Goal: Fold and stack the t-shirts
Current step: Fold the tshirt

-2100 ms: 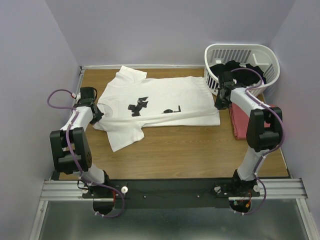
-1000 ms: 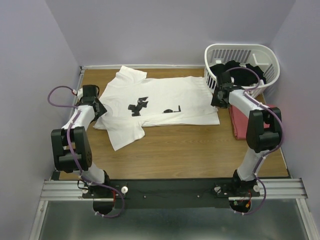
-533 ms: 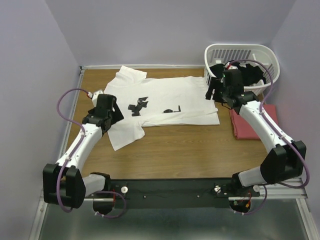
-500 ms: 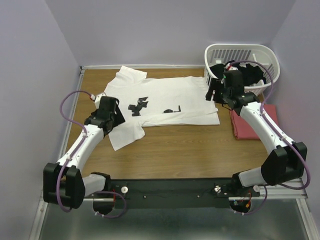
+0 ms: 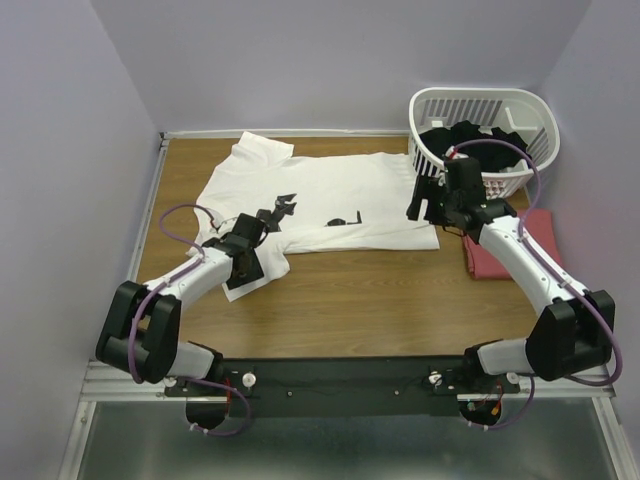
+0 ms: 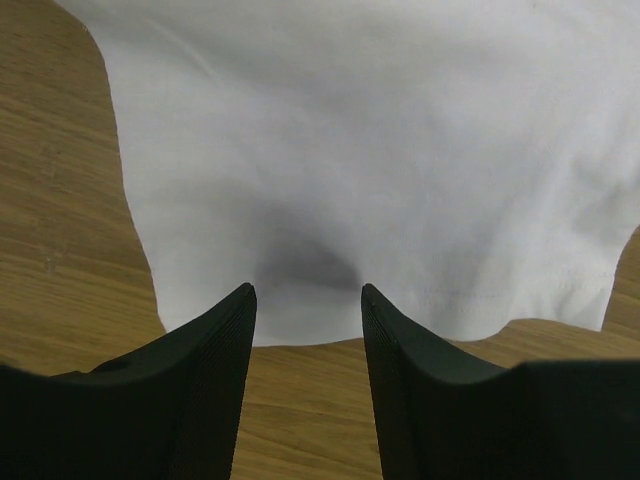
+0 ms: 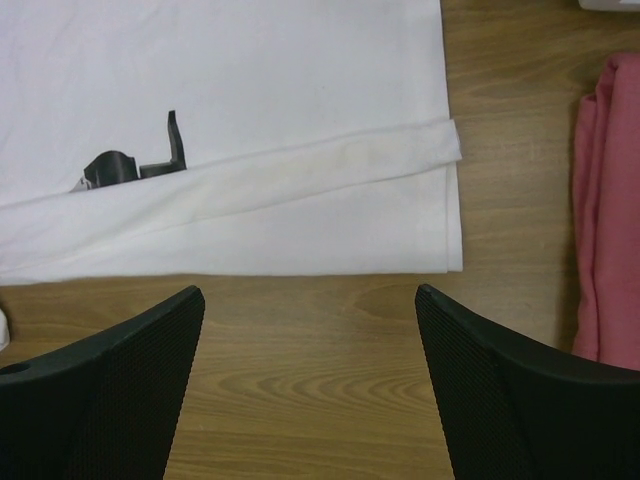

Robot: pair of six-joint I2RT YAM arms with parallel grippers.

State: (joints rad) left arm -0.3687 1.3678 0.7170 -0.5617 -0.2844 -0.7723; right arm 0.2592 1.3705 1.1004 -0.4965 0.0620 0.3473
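Note:
The large white t-shirt (image 5: 330, 195) lies spread on the wooden table (image 5: 380, 300), black print up, its near long edge folded over in a band (image 7: 300, 180). My left gripper (image 5: 243, 268) is low over the shirt's near sleeve (image 6: 350, 150). It is open (image 6: 306, 300), with its tips at the sleeve's hem and nothing between them. My right gripper (image 5: 420, 205) hovers above the shirt's near right corner, wide open (image 7: 307, 300) and empty. The salmon-red t-shirt (image 5: 495, 250) lies folded at the right (image 7: 610, 200).
A white slatted basket (image 5: 480, 93) holding dark clothes stands at the back right corner, just behind my right arm. Purple walls close in the table on three sides. Bare wood runs along the near side of the table.
Both grippers have let go of the white shirt's near edge. The left arm swung in and down to the near sleeve. The right arm rose and its jaws opened wide.

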